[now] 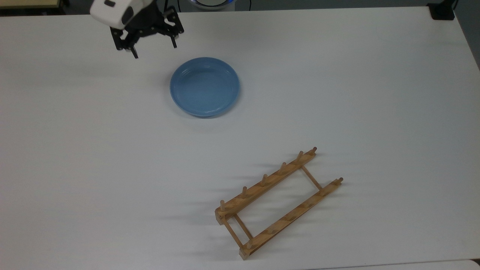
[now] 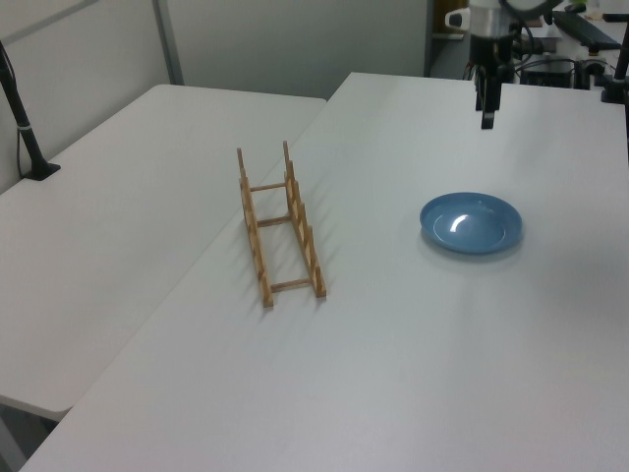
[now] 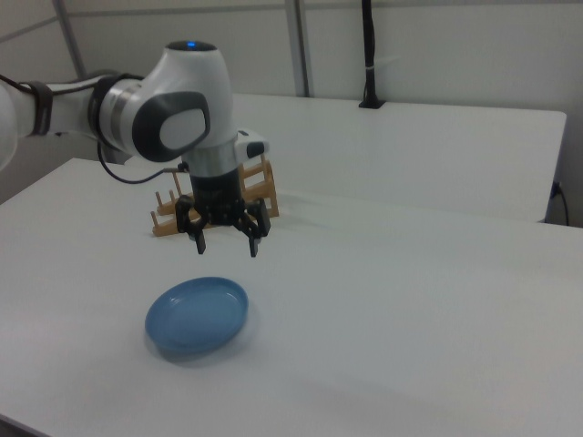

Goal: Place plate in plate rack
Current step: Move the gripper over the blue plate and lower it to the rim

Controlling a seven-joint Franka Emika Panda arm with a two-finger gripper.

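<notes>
The light-blue plate (image 1: pixel 204 87) lies flat on the white table (image 1: pixel 75 150), also seen as plate (image 2: pixel 472 222) and plate (image 3: pixel 198 315). The wooden plate rack (image 1: pixel 279 202) stands apart from it toward the top view's lower right, and shows as rack (image 2: pixel 280 226) and, partly behind the arm, as rack (image 3: pixel 164 221). My gripper (image 1: pixel 154 48) hangs open and empty above the table, just off the plate's rim toward the top view's upper left. In the right view the gripper (image 3: pixel 228 246) points down above the plate's far edge. The left view shows the gripper (image 2: pixel 486 113) beyond the plate.
A second white table (image 2: pixel 108 226) adjoins along the rack's side. A black post (image 2: pixel 25 118) stands clamped on it, seen too as post (image 3: pixel 369 55). A black block (image 1: pixel 442 11) sits at the table's top view upper right corner.
</notes>
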